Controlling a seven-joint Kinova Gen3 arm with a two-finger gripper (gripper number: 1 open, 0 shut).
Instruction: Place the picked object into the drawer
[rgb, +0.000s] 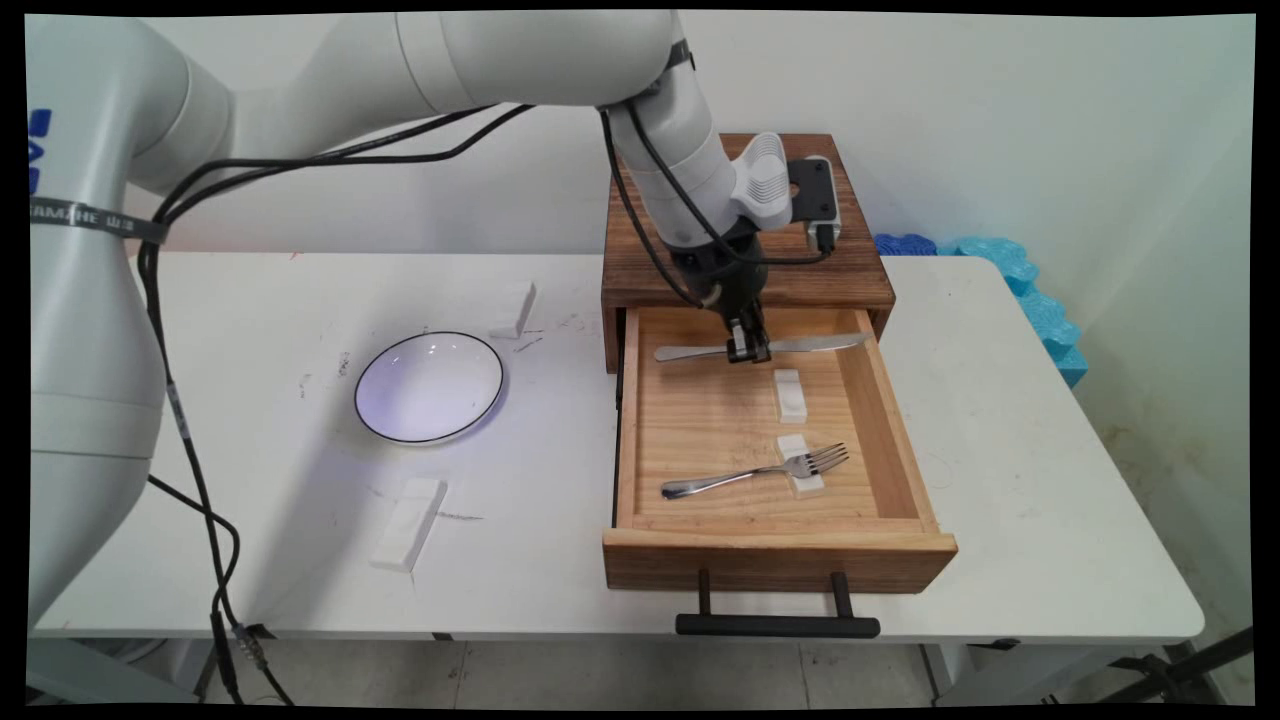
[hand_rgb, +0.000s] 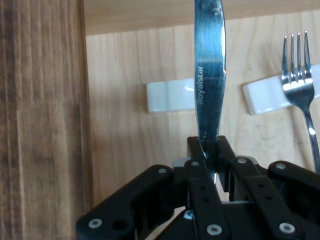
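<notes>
Overhead, we see gripper (rgb: 748, 347) down inside open wooden drawer (rgb: 900, 430), fingers closed tight on knife (rgb: 810, 344) at mid-length. Knife lies crosswise near drawer's back, held level above drawer floor. Two white rests (rgb: 789, 394) sit in drawer; fork (rgb: 760, 470) lies with tines on nearer rest. Left on table (rgb: 1050, 500): black-rimmed plate (rgb: 429, 387), two white blocks (rgb: 409, 522).

Hand view: we see fingers (hand_rgb: 197, 150) pinching knife blade (hand_rgb: 209, 75), blade flat side up, running away from camera. Fork tines (hand_rgb: 298, 65) at right over white rest (hand_rgb: 265, 95).
</notes>
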